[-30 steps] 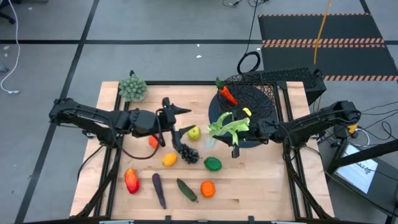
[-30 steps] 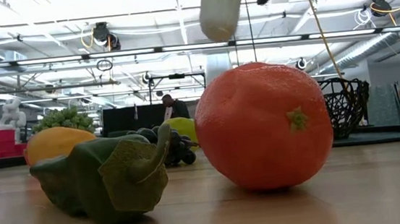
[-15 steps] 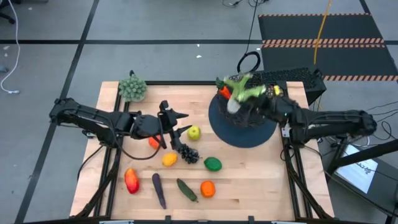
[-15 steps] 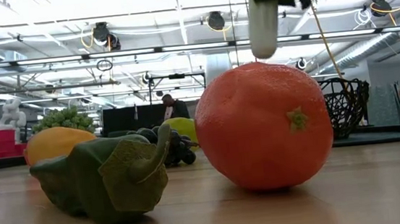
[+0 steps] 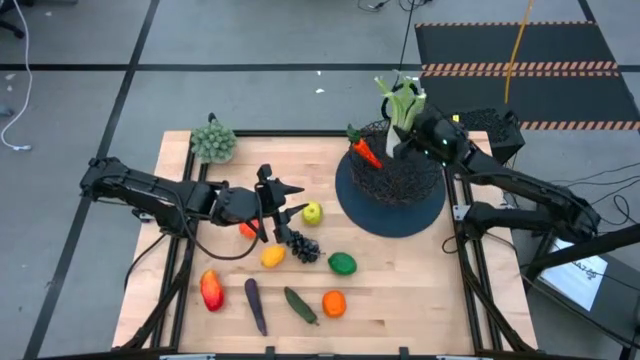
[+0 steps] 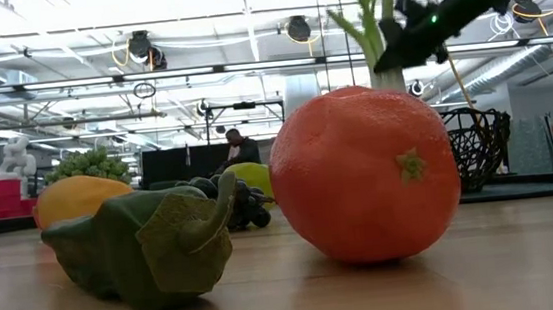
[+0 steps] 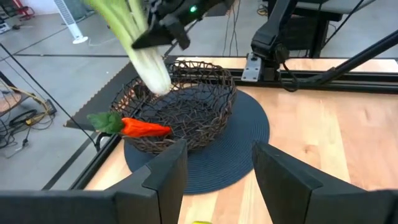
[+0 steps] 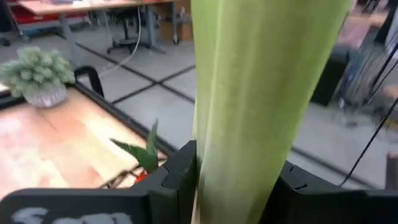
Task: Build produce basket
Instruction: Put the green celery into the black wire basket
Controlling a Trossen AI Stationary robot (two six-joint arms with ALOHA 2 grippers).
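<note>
The leek (image 5: 402, 100) is clamped mid-stalk by the right pincer (image 5: 410, 130) over the basket (image 5: 395, 165); looks light, stiff, kinda slick.

A wooden surface (image 5: 200, 240) is seen carrying a dark disc (image 5: 405, 215) (under the basket (image 5: 398, 170)), a bushy clump (image 5: 213, 141), lemon (image 5: 272, 257), grapes (image 5: 303, 246), lime (image 5: 342, 263), pepper (image 5: 211, 290), eggplant (image 5: 256, 305), cucumber (image 5: 300, 305), orange (image 5: 334, 302) and apple (image 5: 312, 212).

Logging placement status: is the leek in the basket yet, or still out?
Out. The right gripper holds the leek above the basket, white end down, clear of the mesh. Only the carrot lies on the rim.
</note>
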